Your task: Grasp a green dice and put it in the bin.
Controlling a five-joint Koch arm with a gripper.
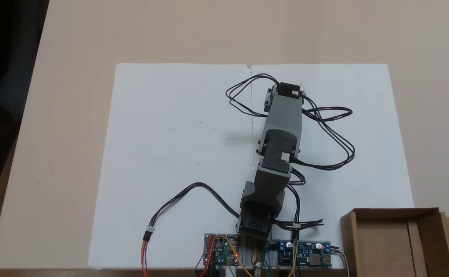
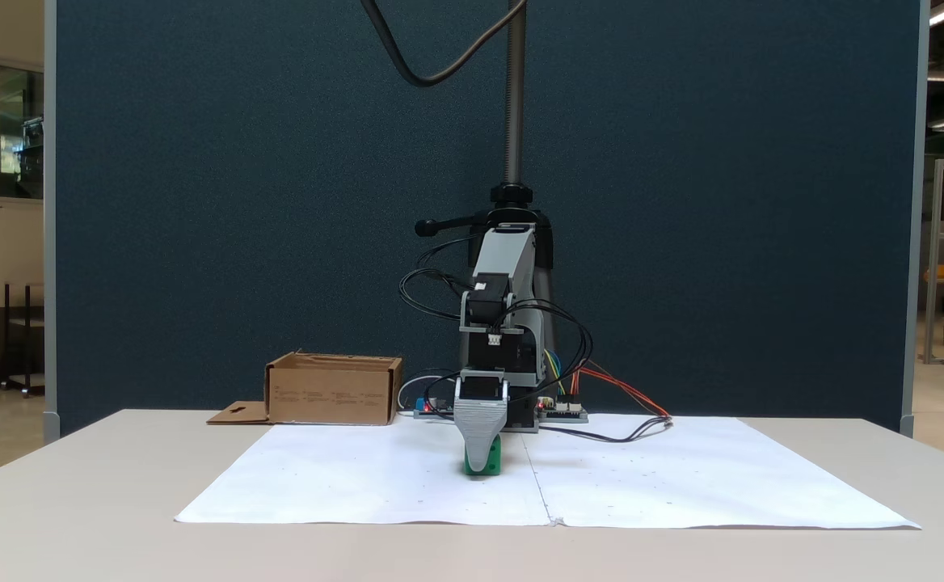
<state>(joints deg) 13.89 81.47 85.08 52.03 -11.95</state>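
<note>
In a fixed view from the front, the green dice sits on the white paper in the middle of the table. My gripper points down right on it. A grey jaw covers the dice's front face, so green shows only at the sides and bottom. The other jaw is hidden behind the first, so I cannot tell whether the dice is clamped. From above, the folded arm hides the gripper and the dice. The bin is a brown cardboard box standing beside the arm's base; its open top and hanger-hole flap show at the bin.
White paper sheets cover the table's middle. Black cable loops lie beside the arm. Circuit boards and wires sit at the base. A camera pole rises behind the arm before a dark blue partition.
</note>
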